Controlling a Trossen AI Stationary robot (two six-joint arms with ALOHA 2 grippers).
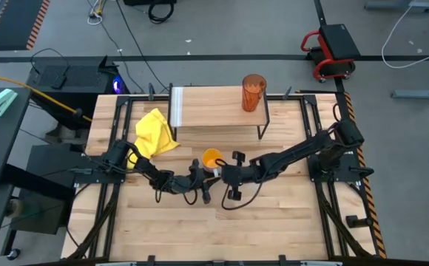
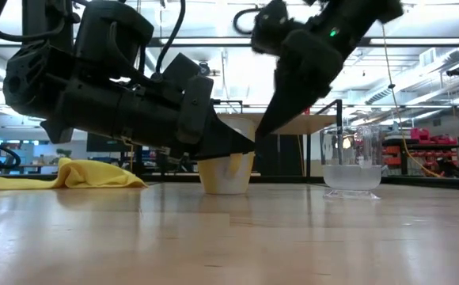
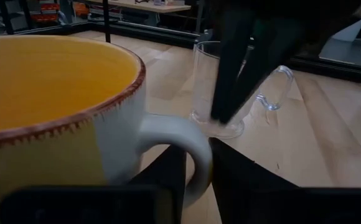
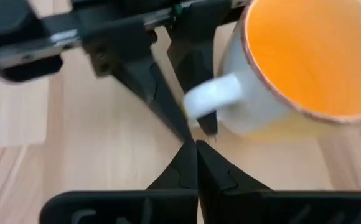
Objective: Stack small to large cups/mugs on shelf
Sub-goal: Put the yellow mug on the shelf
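The left hand is straddling the white handle of the orange mug on the surface, fingers apart on either side. The right hand, fingers pressed together, is hovering just beside that handle. The tumbler is standing on the shelf.

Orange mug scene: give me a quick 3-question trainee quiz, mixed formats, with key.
1. True or false: the amber tumbler already stands on the shelf.
2. Which part of the orange mug sits between the fingers of the left gripper?
A. the rim
B. the white handle
C. the base
3. Fill in: the clear glass cup stands on the ____, not on the shelf.

Key
1. True: it stands upright near one end of the shelf.
2. B: the fingers flank the handle; the right gripper, shut, points at the same spot.
3. table: the low view shows it to one side of the mug.
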